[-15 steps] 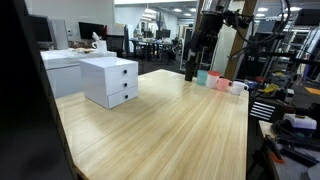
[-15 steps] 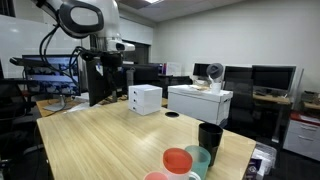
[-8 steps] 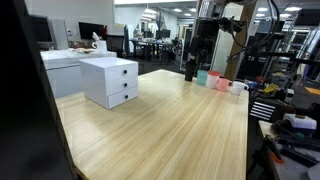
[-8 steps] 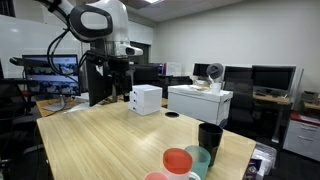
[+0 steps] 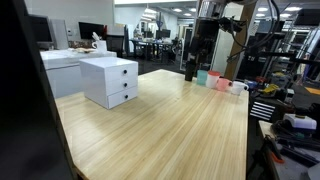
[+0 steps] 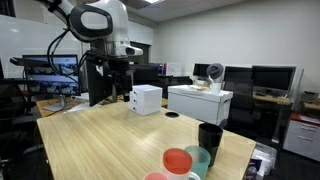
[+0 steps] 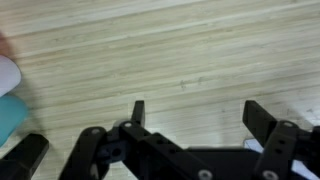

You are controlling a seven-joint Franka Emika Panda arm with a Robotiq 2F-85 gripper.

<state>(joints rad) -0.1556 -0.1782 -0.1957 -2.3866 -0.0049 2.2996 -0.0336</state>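
The wooden table (image 5: 160, 130) filled most of both exterior views, a long pale plank top whose centre and lower half lay bare. Its near edge ran along the lower left of the frame, and its right edge ran from the lower right up toward the cups. Office desks, monitors and chairs stood behind it under ceiling lights.

The arm (image 5: 208, 30) hung dark at the upper right of that frame, over the table's far end. In an exterior view the arm (image 6: 95, 22) showed white at the upper left, with open tabletop (image 6: 100, 140) spread below it to the bottom edge.

A white drawer cabinet (image 5: 110, 80) stood left of centre on the table, well apart from the arm. In an exterior view a second white box (image 6: 200, 102) sat just to its right.

The cups stood in a row at the far end, right of centre in the frame: a black cup (image 5: 189, 70), then the teal cup (image 5: 202, 77), a red cup (image 5: 214, 80) and a white mug (image 5: 236, 87). The first three crowded the lower right of the frame, close to the edge, in an exterior view (image 6: 198, 157).

In the wrist view the gripper (image 7: 200, 115) hovered over bare planks with its jaws spread wide and nothing between the fingers (image 7: 260, 118). The teal cup (image 7: 8, 115) peeked in at the left edge, apart from the left finger.
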